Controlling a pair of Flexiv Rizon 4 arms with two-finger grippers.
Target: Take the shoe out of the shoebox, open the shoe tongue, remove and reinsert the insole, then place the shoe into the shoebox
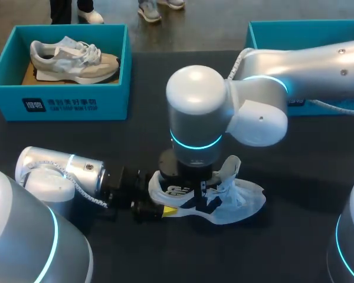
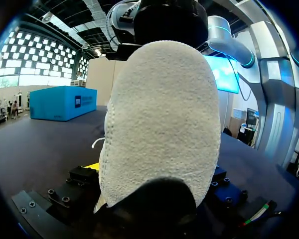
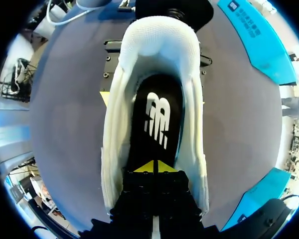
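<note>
Right gripper [image 3: 153,167]: yellow tips pressed together with no gap, pointed straight down into the shoe's opening, on or just over the black insole; whether any of it is nipped, cannot tell
Insole [image 3: 157,117]: black with a white mark, flat inside the shoe, stretching from the right tips toward the heel
Shoe [image 1: 239,199]: white with white laces, upright on its sole, just toward 6 o'clock from the middle of the head view, heel to 9 o'clock, toe to 3 o'clock, outside both boxes
Left gripper [image 1: 165,210]: at the heel end, fingers spread to the heel's width and pinching it from both sides, one yellow tip showing against the shoe's side; rounded back of the heel close ahead in the left wrist view
Right arm [image 1: 318,65]: in from 3 o'clock, wrist upright directly over the shoe, hiding its middle
Left arm [image 1: 65,171]: in from 8 o'clock, low along the table, wrist aimed at 3 o'clock
Table [image 1: 106,141]: dark, bearing the shoe and both boxes
Shoebox [image 1: 59,105]: teal, open, at 10 o'clock, well apart from the white shoe
Grey shoe [image 1: 74,59]: grey and white, inside the shoebox, toe toward 3 o'clock
Second box [image 1: 265,29]: teal, at 2 o'clock, partly behind the right arm, inside hidden
</note>
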